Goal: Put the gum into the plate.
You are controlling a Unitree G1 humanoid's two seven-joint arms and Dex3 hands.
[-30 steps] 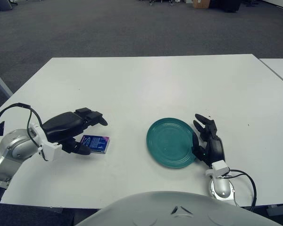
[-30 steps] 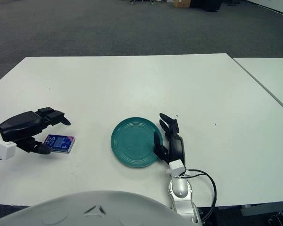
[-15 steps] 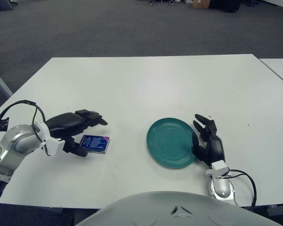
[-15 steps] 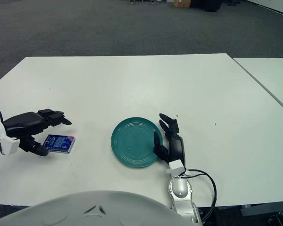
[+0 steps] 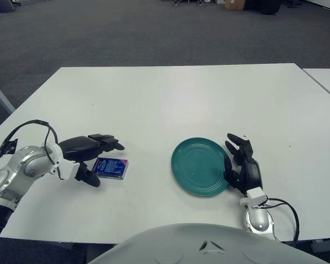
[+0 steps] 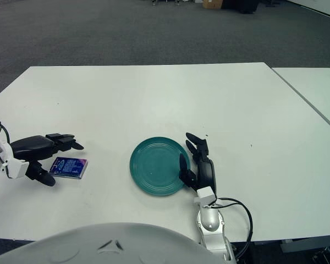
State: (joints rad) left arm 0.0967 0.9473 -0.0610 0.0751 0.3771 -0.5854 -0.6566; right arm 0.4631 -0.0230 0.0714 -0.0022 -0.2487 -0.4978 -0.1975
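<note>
So the gum [image 5: 110, 168] is a flat blue pack lying on the white table [image 5: 170, 99], left of the teal plate [image 5: 201, 166] and well apart from it. The left hand [image 5: 88, 157] sits right at the pack's left end, fingers spread over its far side and the thumb down on the near-left side, so it's open around the pack but hasn't closed on anything. Can't tell if any fingertip is actually touching it. The right hand [image 5: 242, 166] shows just beside the plate's right rim, fingers loosely open, holding nothing.

What I'd worry about: the pack is thin and flat on a smooth top, so if the fingers close too high they'll probably just skid over it or shove it sideways instead of pinching it. A shallow grab on one end could also let it pivot and drop on the way over. And the plate is empty with a low rim, so a sloppy release might send the pack sliding off the far side
</note>
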